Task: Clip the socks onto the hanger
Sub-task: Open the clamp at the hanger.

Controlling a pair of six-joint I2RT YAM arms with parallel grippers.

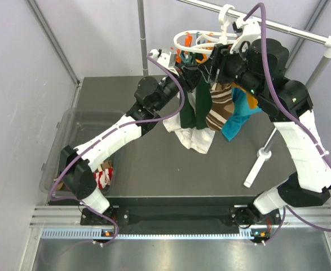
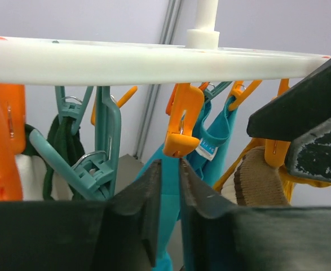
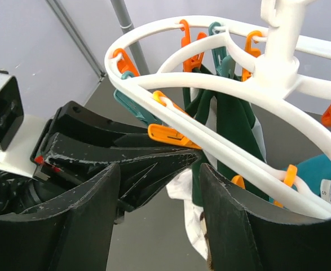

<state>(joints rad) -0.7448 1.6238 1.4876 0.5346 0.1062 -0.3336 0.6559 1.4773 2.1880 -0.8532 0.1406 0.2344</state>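
Grey walls closed around the dark table (image 1: 154, 169). Above it the hanger (image 2: 126, 62) hung from a rail (image 1: 292, 29), with a brown-and-cream sock (image 1: 220, 110) already clipped on. The left gripper (image 2: 170, 169) held its fingers almost pressed together just under an orange clip (image 2: 179, 124), and I could see nothing pinched between them. The right gripper (image 3: 159, 169) was partly open beside it. A red-and-white sock (image 1: 103, 176) lay in the bin (image 1: 61, 135). I judged that the next move was to close the left fingers at the hanger's clips.

Pale lilac walls (image 1: 18, 84) enclose a dark grey table (image 1: 154, 169).
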